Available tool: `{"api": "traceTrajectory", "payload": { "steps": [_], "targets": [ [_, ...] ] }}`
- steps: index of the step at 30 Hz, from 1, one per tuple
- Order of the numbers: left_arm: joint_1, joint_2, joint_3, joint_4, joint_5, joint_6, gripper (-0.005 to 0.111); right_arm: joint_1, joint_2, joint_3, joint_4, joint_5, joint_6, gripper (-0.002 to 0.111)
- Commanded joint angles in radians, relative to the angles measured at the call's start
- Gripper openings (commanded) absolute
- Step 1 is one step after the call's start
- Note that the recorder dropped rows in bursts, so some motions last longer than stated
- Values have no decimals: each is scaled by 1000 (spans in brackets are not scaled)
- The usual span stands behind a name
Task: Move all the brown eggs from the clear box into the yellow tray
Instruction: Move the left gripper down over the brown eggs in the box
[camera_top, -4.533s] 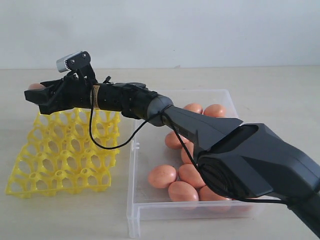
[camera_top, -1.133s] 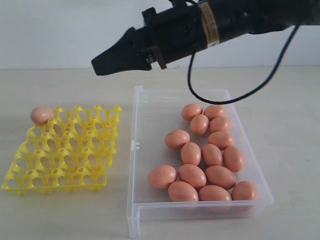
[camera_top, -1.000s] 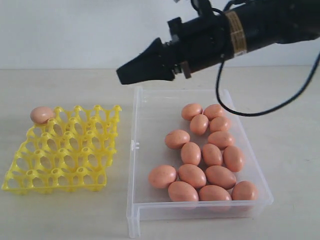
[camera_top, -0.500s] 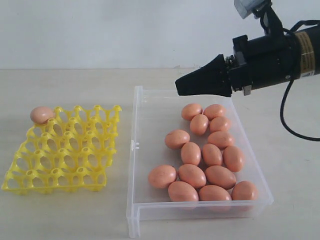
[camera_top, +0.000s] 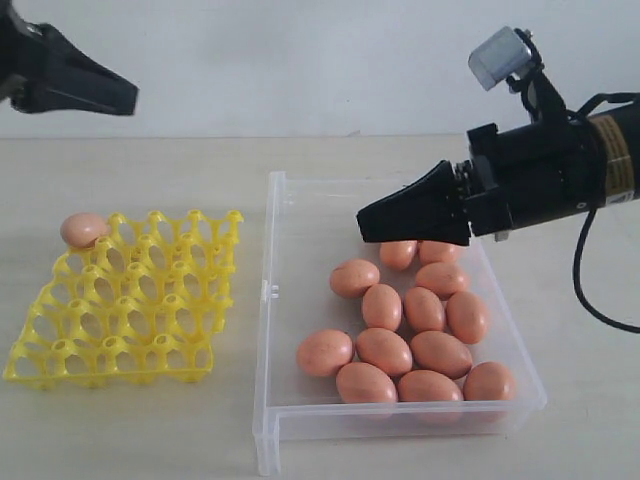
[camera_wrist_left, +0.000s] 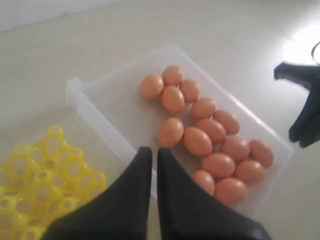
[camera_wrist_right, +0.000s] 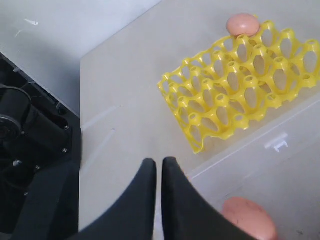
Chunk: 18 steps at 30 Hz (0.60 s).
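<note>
Several brown eggs lie together in the clear box; the same brown eggs show in the left wrist view. One brown egg sits in the far left corner cup of the yellow tray; the other cups are bare. My right gripper is shut with nothing in it and hovers over the box's far end, hiding the farthest eggs. My left gripper, also shut with nothing in it, hangs high at the upper left, above and behind the tray.
The tray and box stand side by side on a pale tabletop. A dark robot base stands beyond the table edge in the right wrist view. A black cable hangs from the right arm.
The right gripper has swung right from above the tray to the box's far end and risen a little. The left gripper has come into view at the upper left.
</note>
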<state>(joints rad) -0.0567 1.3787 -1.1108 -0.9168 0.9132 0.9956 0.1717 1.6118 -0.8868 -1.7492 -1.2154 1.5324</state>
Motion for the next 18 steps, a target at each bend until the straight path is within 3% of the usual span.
{"api": "traceTrajectory", "payload": {
  "steps": [1, 5, 11, 18],
  "targets": [
    [-164, 101, -57, 253, -83, -64, 4, -5, -10, 54, 5, 54, -32, 0],
    [-270, 197, -111, 423, -151, -194, 4, -5, -10, 113, 5, 191, -32, 0],
    [-389, 370, -222, 529, -93, -186, 4, -30, -14, 173, 5, 311, -32, 0],
    [-474, 503, -342, 570, -120, -176, 4, -209, -117, 177, 5, 249, -2, 0]
  ]
}}
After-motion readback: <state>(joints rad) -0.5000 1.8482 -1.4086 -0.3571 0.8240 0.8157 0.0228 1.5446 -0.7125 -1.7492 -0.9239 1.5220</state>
